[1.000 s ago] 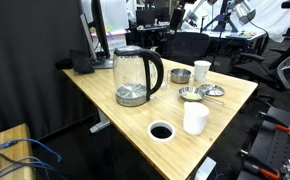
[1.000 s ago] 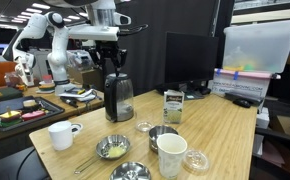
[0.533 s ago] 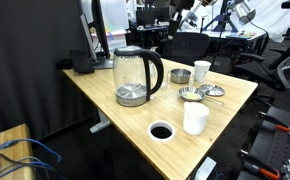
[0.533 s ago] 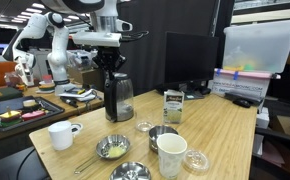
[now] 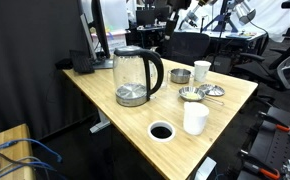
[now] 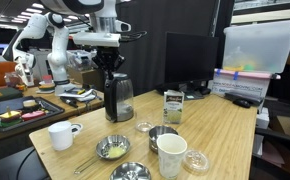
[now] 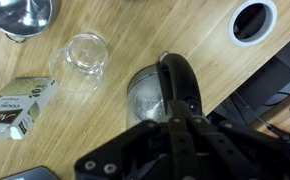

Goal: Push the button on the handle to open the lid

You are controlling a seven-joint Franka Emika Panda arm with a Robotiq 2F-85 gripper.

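The clear glass kettle [image 5: 133, 78] stands on the wooden table [image 5: 220, 105], with its black lid [image 5: 130, 50] down and its thick black handle [image 5: 157, 72] on one side. In an exterior view my black gripper [image 6: 110, 68] hangs straight above the kettle [image 6: 118, 97], its tip at the kettle's top. In the wrist view the gripper [image 7: 177, 122] is shut, with the fingers together over the top of the handle [image 7: 180, 80]. A small round button [image 7: 192, 102] shows just beside the fingers. Whether they touch it cannot be told.
On the table near the kettle are a white mug [image 5: 195, 118], a round cable hole [image 5: 161, 131], metal bowls [image 5: 192, 94], a small carton [image 6: 172, 105] and a white cup [image 6: 61, 134]. A clear glass [image 7: 85, 55] lies close by. A monitor [image 6: 190, 60] stands behind.
The jaws have closed from part open to shut. The gripper has shifted slightly over the kettle's top. The kettle has not moved and the lid stays down.
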